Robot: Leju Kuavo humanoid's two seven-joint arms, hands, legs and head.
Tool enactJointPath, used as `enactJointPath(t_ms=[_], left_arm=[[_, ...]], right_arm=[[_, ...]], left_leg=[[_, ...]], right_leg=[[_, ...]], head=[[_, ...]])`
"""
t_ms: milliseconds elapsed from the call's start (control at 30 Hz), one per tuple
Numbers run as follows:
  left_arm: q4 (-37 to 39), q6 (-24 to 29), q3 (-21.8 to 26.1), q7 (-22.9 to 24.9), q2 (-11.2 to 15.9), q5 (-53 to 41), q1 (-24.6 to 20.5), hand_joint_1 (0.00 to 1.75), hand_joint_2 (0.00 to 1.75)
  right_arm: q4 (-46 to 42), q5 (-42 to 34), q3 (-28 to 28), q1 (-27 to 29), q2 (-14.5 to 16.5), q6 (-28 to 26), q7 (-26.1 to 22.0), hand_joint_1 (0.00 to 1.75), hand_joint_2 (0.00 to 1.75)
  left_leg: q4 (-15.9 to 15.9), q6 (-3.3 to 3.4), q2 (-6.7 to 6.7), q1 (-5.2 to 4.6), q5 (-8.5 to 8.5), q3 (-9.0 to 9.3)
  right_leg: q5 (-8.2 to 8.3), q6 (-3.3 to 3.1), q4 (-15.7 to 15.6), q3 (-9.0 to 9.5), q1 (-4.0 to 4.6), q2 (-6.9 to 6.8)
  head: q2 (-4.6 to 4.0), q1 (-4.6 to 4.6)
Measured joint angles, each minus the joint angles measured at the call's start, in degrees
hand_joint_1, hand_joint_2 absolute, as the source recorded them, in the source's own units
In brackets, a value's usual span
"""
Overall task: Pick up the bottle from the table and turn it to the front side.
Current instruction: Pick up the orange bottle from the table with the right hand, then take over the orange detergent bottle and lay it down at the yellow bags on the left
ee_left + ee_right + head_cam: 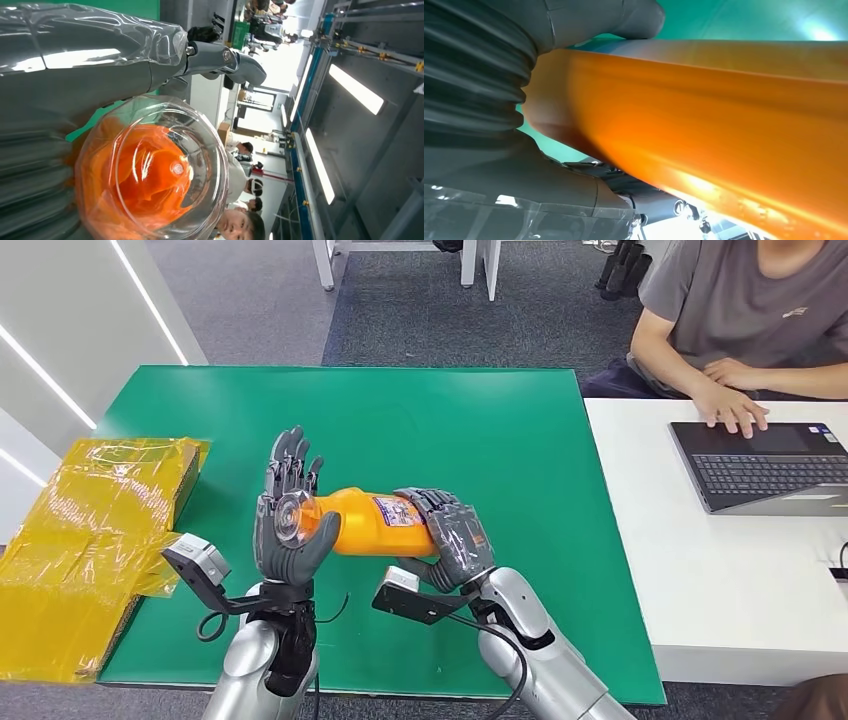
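**Bottle held level between both hands above the desk**

The orange bottle (372,523) is off the green desk (520,440), lying sideways with its long axis running left to right. Its clear cap end (155,170) faces left into the left hand (288,525), whose palm cups it, thumb under the neck, the other fingers standing up and spread. The right hand (452,537) wraps the bottle's base end, fingers curled over the top. The label (396,510) faces up and toward the near side, so turning means rolling about that axis. The left wrist view looks straight into the cap; the right wrist view shows the thumb (624,17) pressed on the body.

To the left lies a yellow plastic-wrapped package (90,540); at far right a person's hand (735,405) rests on a laptop (770,465).
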Motion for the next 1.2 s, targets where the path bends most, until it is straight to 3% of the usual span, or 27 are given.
enactJointPath(t_ms=[200,700,833,1200], left_arm=[[0.14,-1.04,0.0,0.81,-0.19,-1.01,-0.01,0.0,1.75],[0.84,-1.13,0.0,1.43,-0.58,-1.95,-0.4,0.05,1.75],[1.26,-1.03,0.0,1.67,-0.58,-2.03,-0.72,1.75,1.75],[1.69,-1.18,0.0,0.54,-0.58,-2.02,-1.23,1.75,1.75]], right_arm=[[-1.31,-0.34,-0.13,0.98,0.02,-1.41,-0.71,1.75,1.75],[-4.26,-2.91,-1.18,2.88,0.73,-3.72,-1.7,1.75,1.75],[-4.22,-3.1,-1.22,2.86,0.83,-3.66,-1.69,1.75,1.75],[-2.96,-3.83,-1.2,2.49,1.36,-2.89,-1.74,1.75,1.75]], left_leg=[[0.0,0.0,0.0,0.0,0.0,0.0],[0.01,-0.02,0.01,0.0,0.01,0.0],[0.01,-0.02,0.0,0.0,0.01,0.0],[0.01,-0.02,0.0,0.0,0.01,-0.01]], right_leg=[[0.0,0.0,0.0,0.0,0.0,0.0],[0.01,0.0,0.0,-0.01,0.0,0.01],[0.01,0.0,0.0,-0.01,0.0,0.01],[0.01,0.0,0.0,-0.01,0.0,0.0]], head=[[-0.01,-0.01],[0.0,-0.01],[0.0,-0.01],[0.0,-0.01]])
